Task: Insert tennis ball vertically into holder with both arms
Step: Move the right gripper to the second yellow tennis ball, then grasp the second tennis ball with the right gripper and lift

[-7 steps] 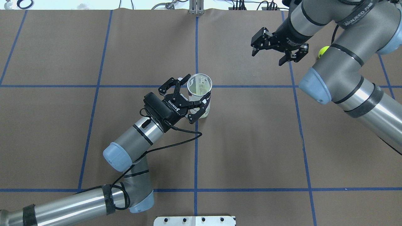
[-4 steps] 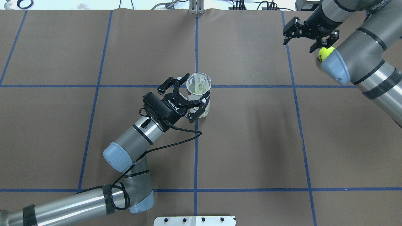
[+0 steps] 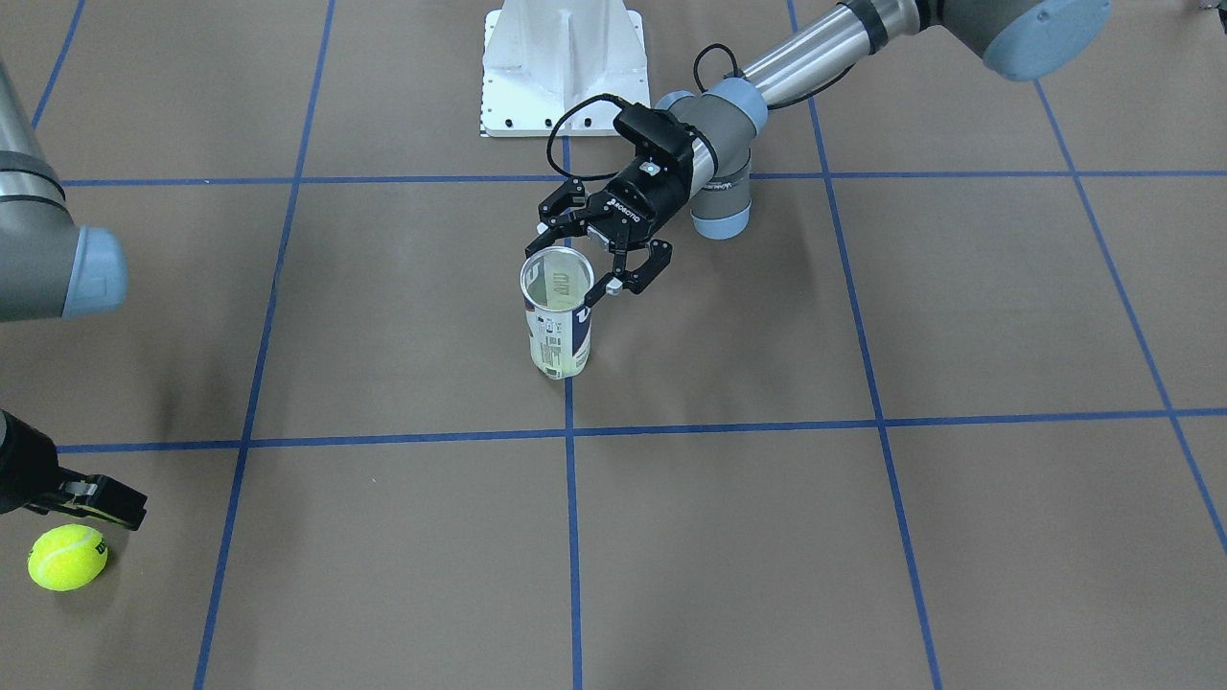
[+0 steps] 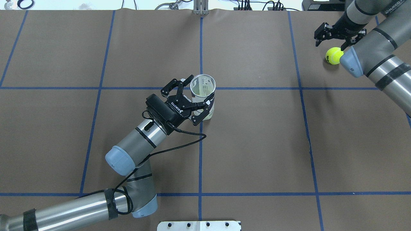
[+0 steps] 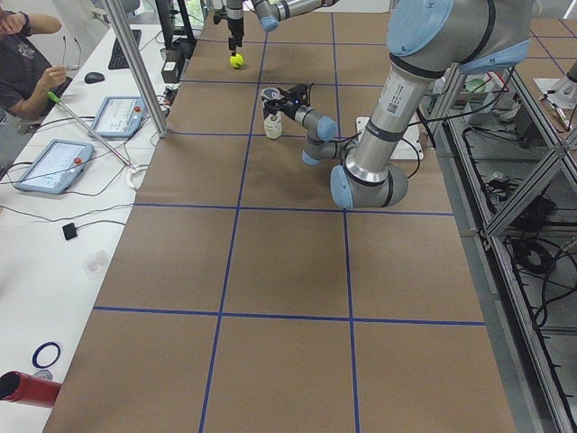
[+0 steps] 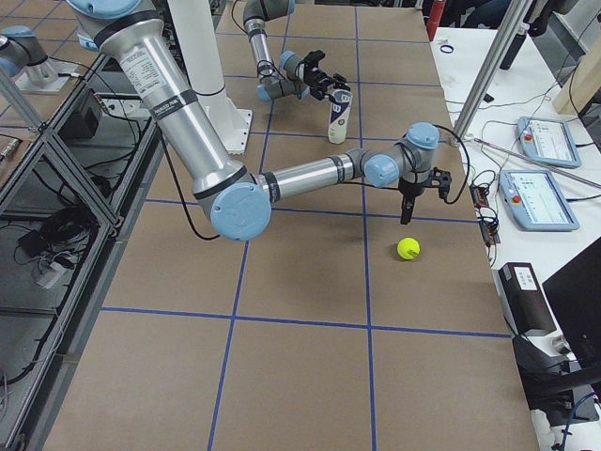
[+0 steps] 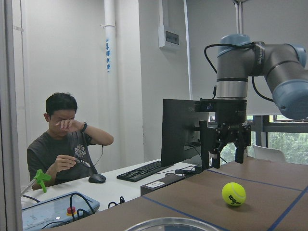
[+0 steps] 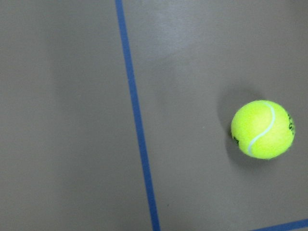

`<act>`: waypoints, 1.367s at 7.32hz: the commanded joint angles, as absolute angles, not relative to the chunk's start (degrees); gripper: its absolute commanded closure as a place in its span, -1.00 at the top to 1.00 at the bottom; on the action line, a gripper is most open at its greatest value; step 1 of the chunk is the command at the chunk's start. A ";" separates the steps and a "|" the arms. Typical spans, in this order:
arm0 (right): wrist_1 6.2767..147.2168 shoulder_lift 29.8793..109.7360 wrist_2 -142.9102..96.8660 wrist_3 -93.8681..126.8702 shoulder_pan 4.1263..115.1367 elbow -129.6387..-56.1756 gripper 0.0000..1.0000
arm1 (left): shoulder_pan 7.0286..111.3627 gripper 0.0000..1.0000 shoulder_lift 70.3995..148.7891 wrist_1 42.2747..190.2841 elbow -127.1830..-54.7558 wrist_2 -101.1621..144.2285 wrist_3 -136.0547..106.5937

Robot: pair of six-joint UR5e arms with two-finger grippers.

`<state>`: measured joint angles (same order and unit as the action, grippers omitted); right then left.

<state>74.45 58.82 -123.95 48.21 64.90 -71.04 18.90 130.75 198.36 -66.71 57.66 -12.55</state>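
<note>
The holder is a clear can with a silver rim and stands upright at the table's middle; it also shows in the front view. My left gripper has its fingers on both sides of the holder just below the rim and is shut on it. The yellow tennis ball lies on the table at the far right. My right gripper is open and empty, pointing down, hovering just beyond the ball. In the right wrist view the ball lies off to the right. In the left wrist view the right gripper hangs above the ball.
The brown table cover carries blue tape grid lines. The white pedestal base stands at the robot's side. Operator desks with tablets and a seated person are beyond the table's far edge.
My right gripper has swung right and toward the far edge, ending over the ball. The left gripper and the holder have stayed in place.
</note>
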 commanded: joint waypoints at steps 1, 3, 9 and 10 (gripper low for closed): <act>70.40 59.32 -120.70 45.99 64.08 -67.24 0.99 | 18.90 0.72 130.78 198.37 -66.71 57.66 -12.57; 70.23 59.68 -118.30 45.26 63.55 -66.01 1.00 | 18.90 0.72 130.78 198.37 -66.71 57.66 -12.57; 64.61 59.42 -112.15 45.18 61.17 -60.57 0.99 | 18.90 0.72 130.69 198.37 -66.71 57.57 -12.57; 64.60 59.50 -111.97 45.26 61.17 -60.38 0.98 | 18.90 0.72 130.69 198.37 -66.71 57.57 -12.57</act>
<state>65.38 59.49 -112.50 45.19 61.27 -61.22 18.90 130.69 198.37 -66.71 57.59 -12.57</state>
